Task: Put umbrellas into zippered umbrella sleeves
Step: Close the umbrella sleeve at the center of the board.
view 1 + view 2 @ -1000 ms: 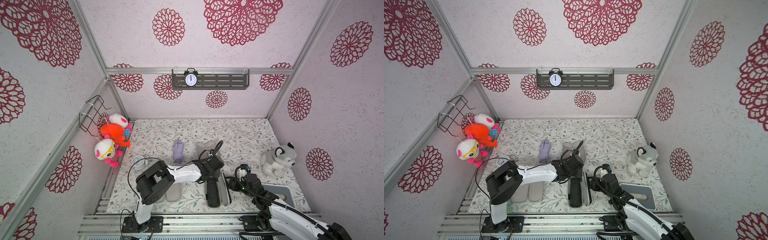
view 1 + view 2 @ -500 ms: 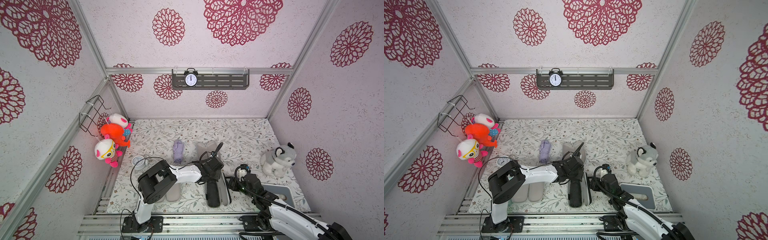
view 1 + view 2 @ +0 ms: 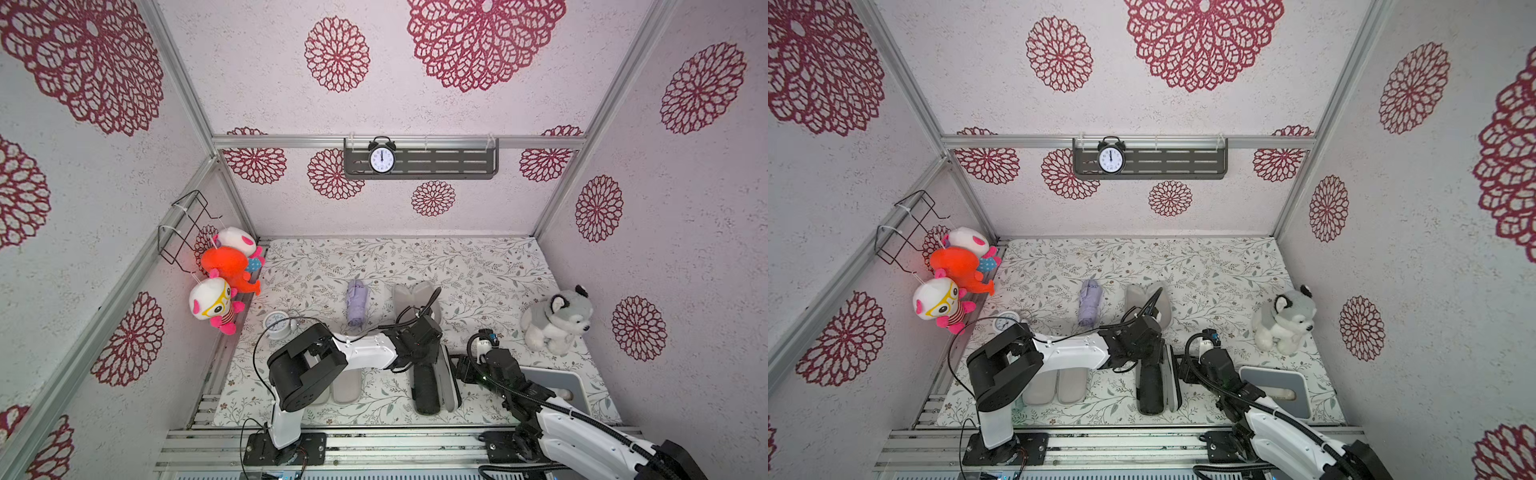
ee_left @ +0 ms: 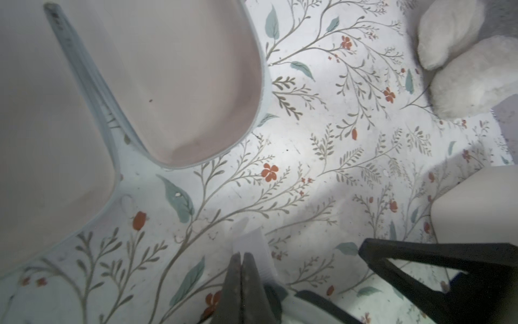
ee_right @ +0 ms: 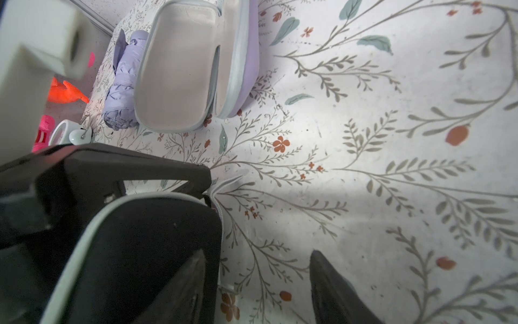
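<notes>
Sleeves three: lilac sleeve, black sleeve, pale sleeve; one lilac umbrella; left tool clenched, right tool released

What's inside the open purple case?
Only grey lining shows inside the lilac sleeve; no umbrella is in it. The lilac umbrella lies beside it on the mat. In both top views the left arm covers its near end.
</notes>
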`<state>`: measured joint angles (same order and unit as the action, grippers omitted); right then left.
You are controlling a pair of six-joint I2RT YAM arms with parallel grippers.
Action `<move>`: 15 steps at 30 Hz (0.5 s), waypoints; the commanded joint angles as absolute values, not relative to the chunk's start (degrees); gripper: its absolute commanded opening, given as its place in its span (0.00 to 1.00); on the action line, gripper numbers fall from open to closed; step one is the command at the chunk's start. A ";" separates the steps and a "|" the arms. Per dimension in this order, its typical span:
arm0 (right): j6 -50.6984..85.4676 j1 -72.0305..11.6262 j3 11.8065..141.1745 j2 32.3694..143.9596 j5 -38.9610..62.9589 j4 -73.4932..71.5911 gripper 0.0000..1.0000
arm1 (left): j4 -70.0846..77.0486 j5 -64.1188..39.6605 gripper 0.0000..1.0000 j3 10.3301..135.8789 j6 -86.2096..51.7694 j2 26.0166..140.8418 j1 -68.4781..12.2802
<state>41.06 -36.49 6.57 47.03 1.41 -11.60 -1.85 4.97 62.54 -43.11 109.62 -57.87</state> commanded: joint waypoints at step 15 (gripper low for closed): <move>41.88 -41.16 9.58 52.50 -4.09 -15.28 0.61 | 2.75 2.59 0.00 58.54 -44.75 105.43 -58.29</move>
